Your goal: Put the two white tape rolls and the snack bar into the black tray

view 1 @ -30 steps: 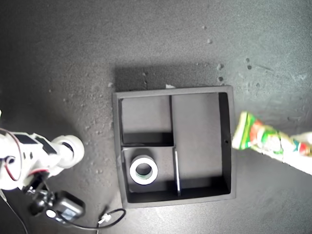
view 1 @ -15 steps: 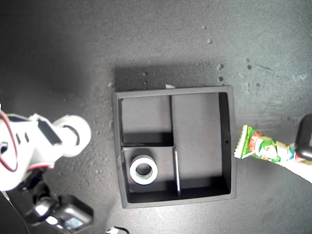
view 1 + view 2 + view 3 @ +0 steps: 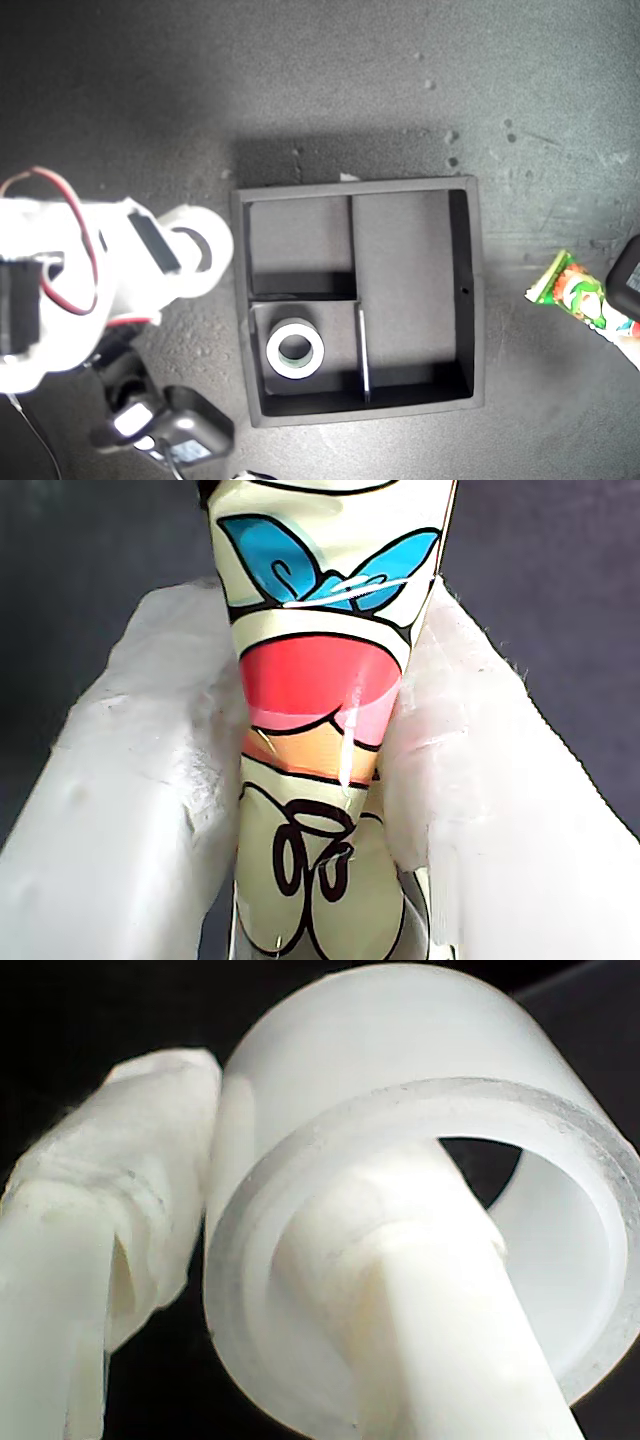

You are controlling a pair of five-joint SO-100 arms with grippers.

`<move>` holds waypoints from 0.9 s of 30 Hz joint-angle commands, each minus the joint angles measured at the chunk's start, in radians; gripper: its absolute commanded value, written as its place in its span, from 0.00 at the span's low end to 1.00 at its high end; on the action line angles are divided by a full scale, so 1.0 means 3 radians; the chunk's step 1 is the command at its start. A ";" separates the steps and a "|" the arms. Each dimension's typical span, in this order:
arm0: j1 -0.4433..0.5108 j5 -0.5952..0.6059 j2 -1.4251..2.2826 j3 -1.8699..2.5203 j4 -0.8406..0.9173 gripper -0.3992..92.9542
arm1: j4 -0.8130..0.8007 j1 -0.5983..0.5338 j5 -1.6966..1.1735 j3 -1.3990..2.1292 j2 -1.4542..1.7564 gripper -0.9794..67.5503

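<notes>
Since a second ago my second end effector (image 3: 190,250) has swung toward the tray (image 3: 240,300), pinching a roll (image 3: 200,248) just beside its wall, while my first end effector (image 3: 400,770), clamping the bar (image 3: 575,298), has pulled back toward the exterior view's right edge.

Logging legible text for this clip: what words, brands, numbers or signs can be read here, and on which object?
None can be read.
Snack bar: the wrapper print is too small and blurred in the exterior view; the first wrist view shows only cartoon shapes and a black curly outline, no clear letters.
Tape rolls and tray: no markings visible.
</notes>
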 commanded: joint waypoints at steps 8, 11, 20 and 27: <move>-0.0020 -0.0020 -0.1529 -0.2107 0.0747 0.00 | -0.0460 0.0358 -0.4745 -0.0634 -0.0015 0.01; -0.0092 -0.0118 -0.1682 -0.2148 0.0747 0.00 | -0.0747 0.0363 -0.5410 -0.0593 -0.0026 0.01; -0.0015 -0.0414 -0.2127 -0.2521 0.0747 0.00 | -0.1626 0.0491 -0.6525 -0.0066 -0.0097 0.01; 0.0189 -0.0685 -0.2536 -0.2940 0.0747 0.00 | -0.1785 0.0706 -0.6663 0.0005 -0.0404 0.01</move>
